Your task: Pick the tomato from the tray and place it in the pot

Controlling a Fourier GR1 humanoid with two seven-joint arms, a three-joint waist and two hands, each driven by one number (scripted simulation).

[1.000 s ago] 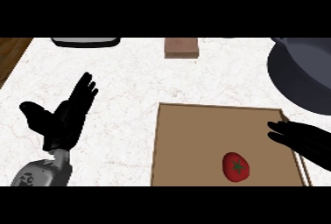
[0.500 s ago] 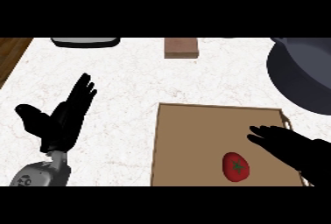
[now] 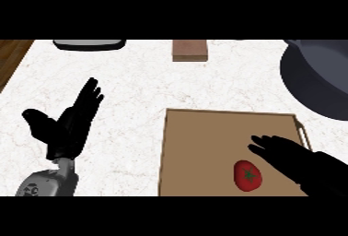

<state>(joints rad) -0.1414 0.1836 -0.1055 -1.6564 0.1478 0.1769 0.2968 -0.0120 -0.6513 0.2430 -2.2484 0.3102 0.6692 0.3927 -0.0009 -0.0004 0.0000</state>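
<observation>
A red tomato (image 3: 248, 175) with a green star-shaped top lies on the brown tray (image 3: 204, 143), near the tray's front edge. My right hand (image 3: 299, 161) hovers over the tray just right of the tomato, fingers straight and pointing up-left, not touching it. A large dark pot (image 3: 319, 78) sits at the upper right, partly cut off by the view's edge. My left hand (image 3: 65, 129) rests open at the left over the marble counter, fingers up.
A brown wooden block (image 3: 189, 50) lies at the counter's back centre. A pale grey flat object with a black rim (image 3: 89, 44) sits at the back left. The wooden floor beyond the counter's edge (image 3: 10, 60) shows at the far left.
My right hand has moved left over the tray, from its right edge to beside the tomato. The left hand has hardly moved.
</observation>
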